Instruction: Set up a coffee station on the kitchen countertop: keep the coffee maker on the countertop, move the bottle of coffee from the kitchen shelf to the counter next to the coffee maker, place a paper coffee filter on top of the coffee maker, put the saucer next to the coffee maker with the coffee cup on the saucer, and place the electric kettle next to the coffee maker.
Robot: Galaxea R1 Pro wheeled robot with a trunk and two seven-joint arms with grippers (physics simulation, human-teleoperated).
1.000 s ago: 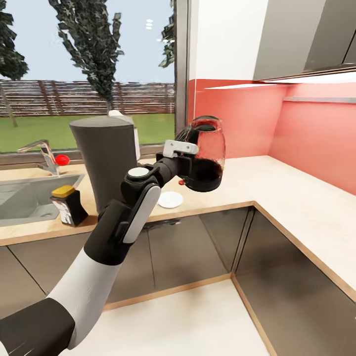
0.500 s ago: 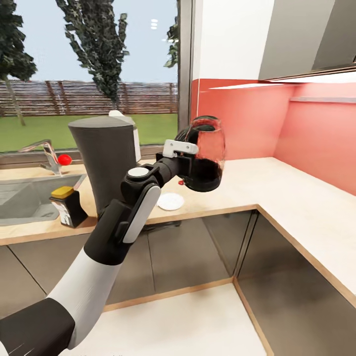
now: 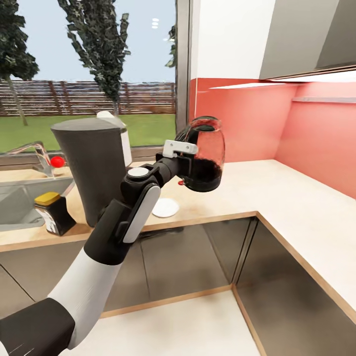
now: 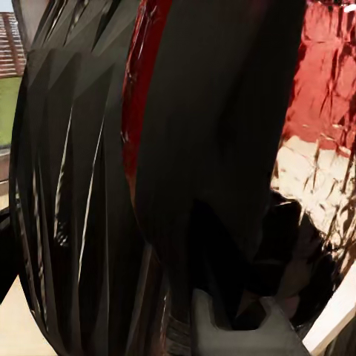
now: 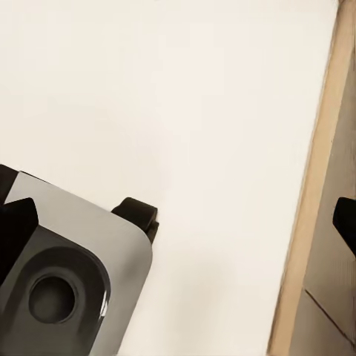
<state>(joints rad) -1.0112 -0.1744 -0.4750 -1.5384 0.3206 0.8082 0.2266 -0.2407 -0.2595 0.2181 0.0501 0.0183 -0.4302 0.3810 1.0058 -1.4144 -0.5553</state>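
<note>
The left pincer (image 3: 190, 157) is clamped on the electric kettle (image 3: 203, 154), holding it in the air above the bench (image 3: 277, 185), to the right of the coffee maker (image 3: 94, 165). The step in hand appears to be the kettle's delivery: it needs to be lowered upright onto the bare wood beside the maker, clear of the saucer (image 3: 164, 207) lying flat near the bench's front edge — then released.

The kettle is a rounded, dark glassy vessel with a black base, its wall throwing back the red of the splashback; in the left wrist view its ribbed dark body (image 4: 81, 185) looms close. It hangs roughly upright, perhaps a touch tilted.

The bottle of coffee (image 3: 53, 212), yellow-lidded with a white label, already stands on the bench left of the maker, beside the sink (image 3: 15, 205). No cup sits on the saucer, so that step looks undone.

The right wrist view takes in pale floor (image 5: 185, 111) and part of the robot's grey base (image 5: 67, 274); whether the right pincer is wide or narrow cannot be told.
</note>
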